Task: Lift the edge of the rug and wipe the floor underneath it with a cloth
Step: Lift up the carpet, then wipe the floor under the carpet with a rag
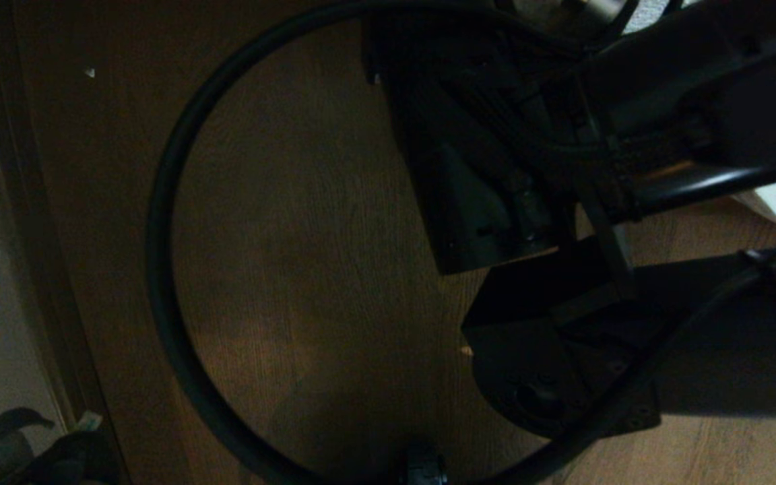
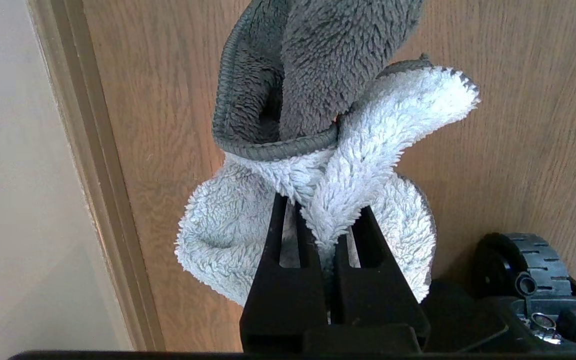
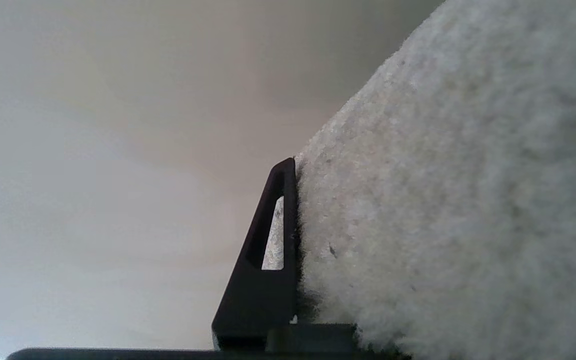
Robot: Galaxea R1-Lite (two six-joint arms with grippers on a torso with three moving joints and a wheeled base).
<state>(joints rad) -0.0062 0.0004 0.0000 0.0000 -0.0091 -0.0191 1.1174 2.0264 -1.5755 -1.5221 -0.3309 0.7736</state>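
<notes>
Floor of brown wood-grain planks is seen in the head and left wrist views, bordered by a pale skirting strip. Plush pale rug edge fills the right wrist view; it is pressed against one finger of the right pincer, the other finger being hidden by the pile, so the edge is judged to be clamped for lifting. The cloth, white with a grey-green part, is gripped by the nearly closed left pincer above bare floor, judged kept ready for wiping. No containers are seen.
</notes>
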